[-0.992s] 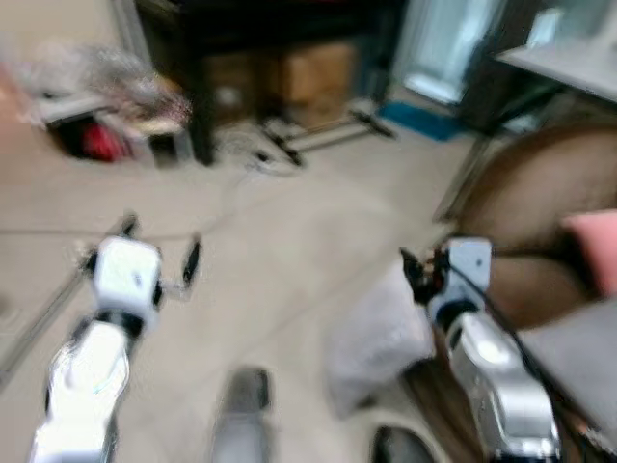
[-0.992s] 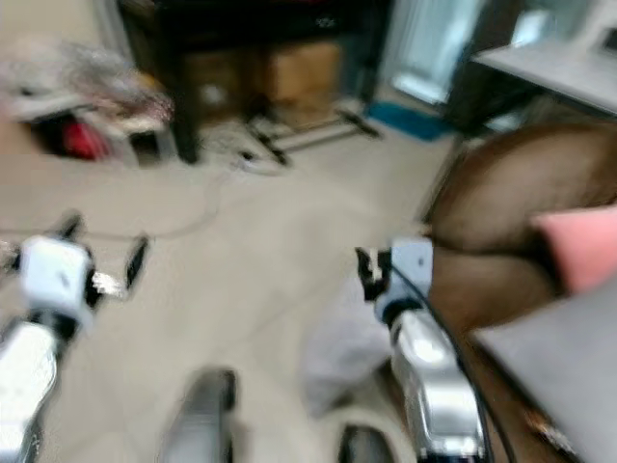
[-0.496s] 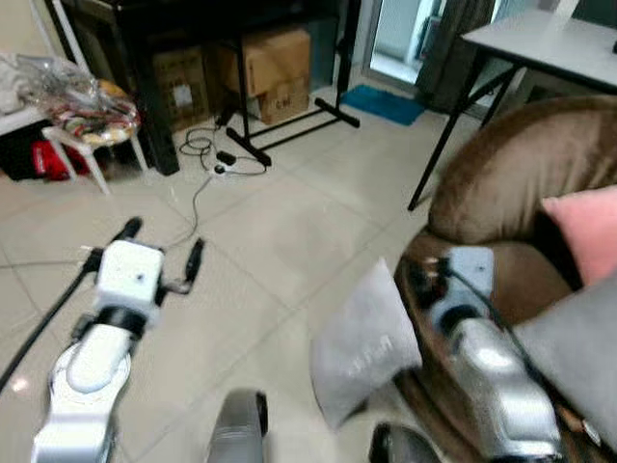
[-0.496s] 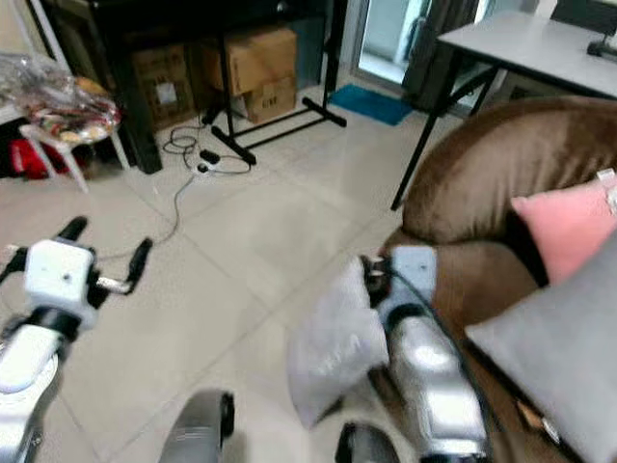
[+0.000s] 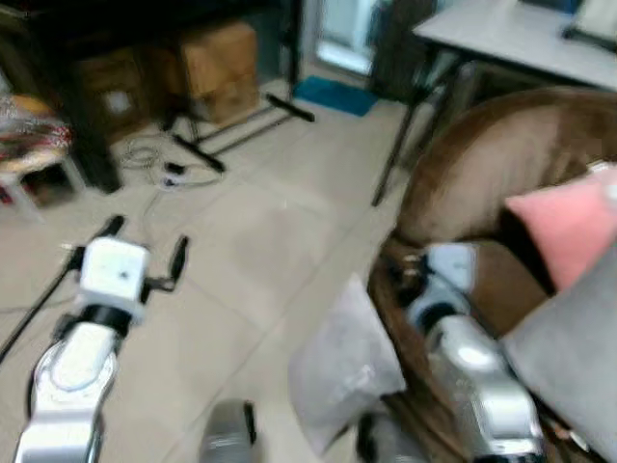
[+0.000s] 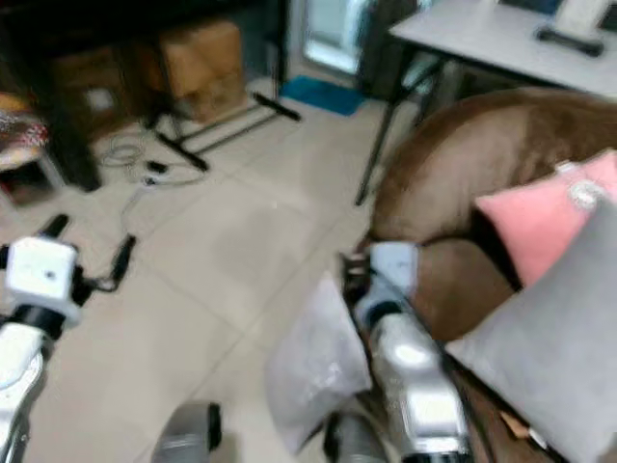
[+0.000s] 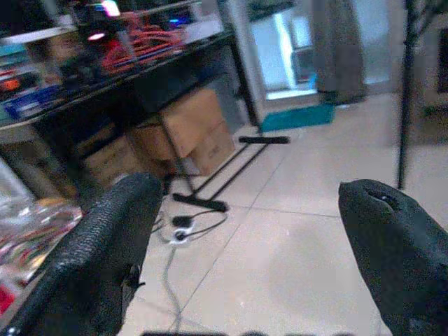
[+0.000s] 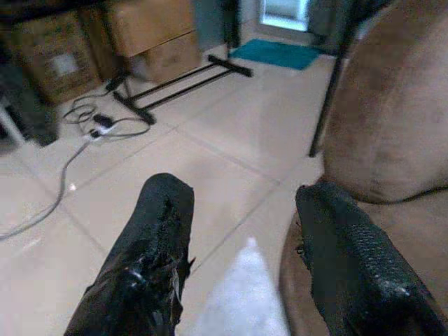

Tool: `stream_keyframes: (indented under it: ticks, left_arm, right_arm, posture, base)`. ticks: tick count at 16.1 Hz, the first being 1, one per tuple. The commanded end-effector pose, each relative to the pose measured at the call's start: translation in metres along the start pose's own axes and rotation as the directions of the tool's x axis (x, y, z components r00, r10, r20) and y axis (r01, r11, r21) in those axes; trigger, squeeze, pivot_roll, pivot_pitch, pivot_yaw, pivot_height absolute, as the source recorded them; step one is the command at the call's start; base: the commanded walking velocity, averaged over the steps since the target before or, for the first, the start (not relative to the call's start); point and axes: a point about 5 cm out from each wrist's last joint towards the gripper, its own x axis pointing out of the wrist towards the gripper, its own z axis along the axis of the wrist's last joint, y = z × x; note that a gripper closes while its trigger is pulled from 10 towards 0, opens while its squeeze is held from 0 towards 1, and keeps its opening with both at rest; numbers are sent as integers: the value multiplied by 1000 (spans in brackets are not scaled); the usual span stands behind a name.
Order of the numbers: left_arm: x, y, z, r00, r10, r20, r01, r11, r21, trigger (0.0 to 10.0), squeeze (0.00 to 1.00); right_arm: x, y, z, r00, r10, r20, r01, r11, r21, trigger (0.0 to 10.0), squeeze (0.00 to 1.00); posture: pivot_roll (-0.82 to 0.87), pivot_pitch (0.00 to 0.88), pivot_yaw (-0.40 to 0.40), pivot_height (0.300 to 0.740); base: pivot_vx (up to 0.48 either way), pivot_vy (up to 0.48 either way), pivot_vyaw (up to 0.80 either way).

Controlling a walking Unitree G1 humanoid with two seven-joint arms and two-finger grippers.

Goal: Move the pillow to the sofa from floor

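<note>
Camera swung right since earlier; approach step. Pale grey square fabric pillow point(image 5: 342, 371) leans against brown sofa point(image 5: 501, 183). Both grippers, left point(image 5: 145, 253) and right point(image 8: 241, 210), fingers apart, empty. Next: reach down, grasp.

Open left hand point(image 7: 245, 245) above tiled floor point(image 7: 294, 238)

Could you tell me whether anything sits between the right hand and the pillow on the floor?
Nothing visible does. The right hand hangs open just above the grey pillow, which leans against the brown sofa, with only bare air between them.
</note>
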Motion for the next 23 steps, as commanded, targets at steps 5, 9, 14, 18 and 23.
stream_keyframes:
  ticks: [5,9,14,18,23]
  left_arm:
    - [3,-12,1,999,-48,1,48,999,4,10000,0]
    - [1,-10,-1,999,-42,-7,42,999,22,10000,0]
    - [-2,-12,-3,999,-42,-13,42,999,32,10000,0]
    - [-12,-10,-8,999,-29,-38,30,999,33,10000,0]
    - [-22,-13,-9,989,-131,-65,135,989,57,10000,0]
  right_arm:
    - [-3,-17,-1,999,-52,-7,52,999,10,10000,0]
    - [-3,-16,-2,999,-35,-10,35,999,10,10000,0]
    - [-3,-15,-5,1000,3,-28,-3,1000,0,10000,0]
    - [7,-14,-15,991,78,-113,-84,995,-47,10000,0]
    - [38,1,-42,964,164,-211,-179,983,-51,10000,1000]
  posture:
    - [71,0,-23,605]
    - [74,0,-29,560]
    - [81,0,-51,510]
    - [81,0,-78,490]
    - [108,0,-95,490]
  base:
    - [60,0,0]
    - [0,0,0]
    - [0,0,0]
    - [0,0,0]
    - [0,0,0]
